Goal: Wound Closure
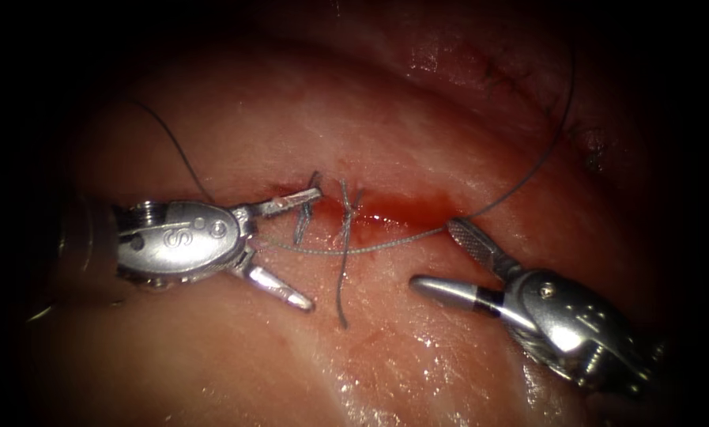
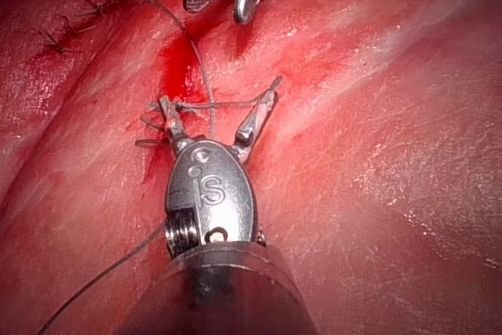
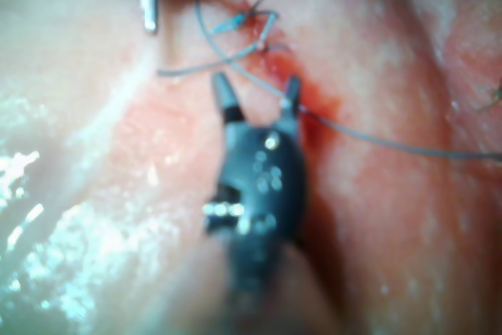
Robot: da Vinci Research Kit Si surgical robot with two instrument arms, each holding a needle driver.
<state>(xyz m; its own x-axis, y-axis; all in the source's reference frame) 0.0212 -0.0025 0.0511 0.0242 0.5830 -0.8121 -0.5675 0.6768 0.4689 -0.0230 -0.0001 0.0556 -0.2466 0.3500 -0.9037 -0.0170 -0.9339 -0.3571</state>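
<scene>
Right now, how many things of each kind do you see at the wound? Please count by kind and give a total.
Tools: 2, the left hand and the right hand, both with jaws open, holding nothing
Tissue with a cut: 1
Long thread: 1
Tied stitches on the cut: 2, one and another
Red fluid patch: 1
Total: 7

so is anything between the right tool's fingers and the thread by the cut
Nothing visible. The right tool is open and holds nothing; the thread runs across the cut to just beside its upper finger, bare tissue around it. The left tool, also open and empty, sits left of the knots. No needle seen.
</scene>
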